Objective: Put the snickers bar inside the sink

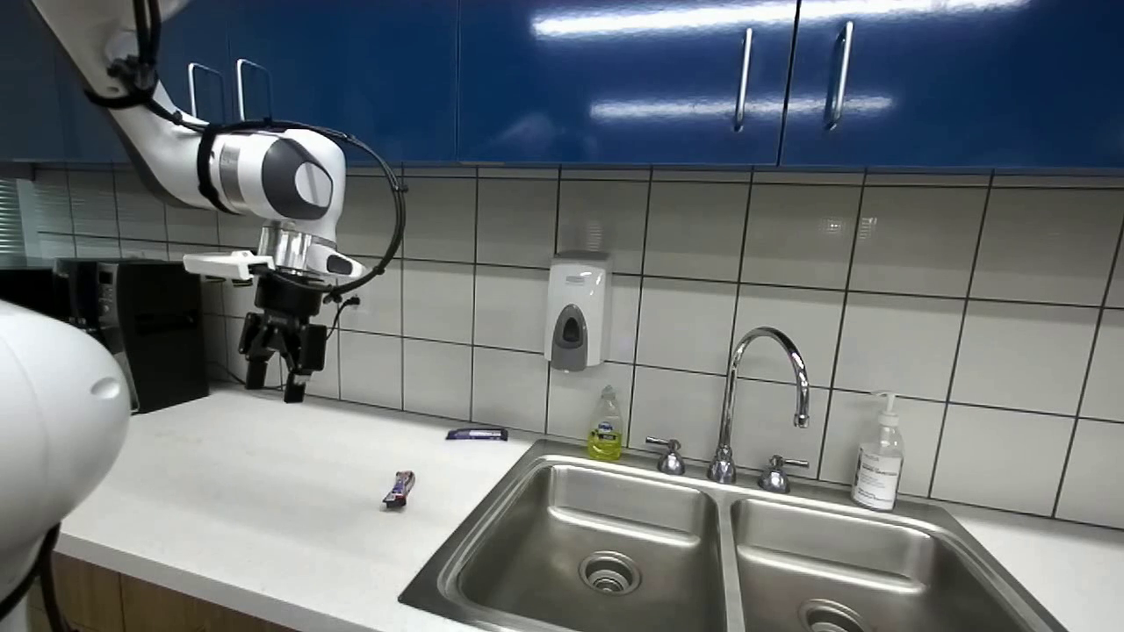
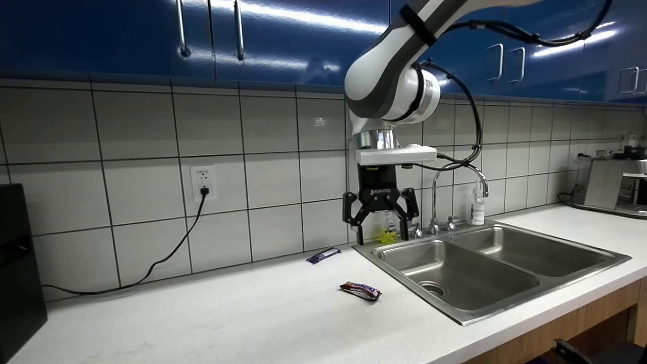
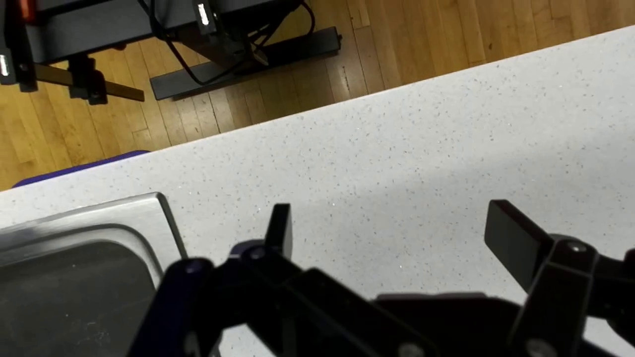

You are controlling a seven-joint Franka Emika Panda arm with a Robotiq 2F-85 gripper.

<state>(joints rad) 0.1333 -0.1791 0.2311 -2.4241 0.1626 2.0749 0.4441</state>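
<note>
The snickers bar (image 1: 399,490) looks like the brown bar with red, white and blue print. It lies on the white counter left of the sink and also shows in an exterior view (image 2: 360,291). It is not in the wrist view. The stainless double-basin sink (image 1: 727,553) shows in both exterior views (image 2: 493,259); its rim corner is at lower left in the wrist view (image 3: 134,218). My gripper (image 1: 275,392) hangs well above the counter, fingers down, apart from the bar. It is open and empty in both exterior views (image 2: 382,240) and the wrist view (image 3: 389,213).
A second, purple-wrapped bar (image 1: 477,434) lies near the tiled wall. A yellow dish-soap bottle (image 1: 606,426), chrome faucet (image 1: 727,404) and sanitizer bottle (image 1: 880,461) stand along the sink's back. A black machine (image 1: 158,325) sits at the counter's far end. Blue cabinets (image 1: 615,88) hang overhead.
</note>
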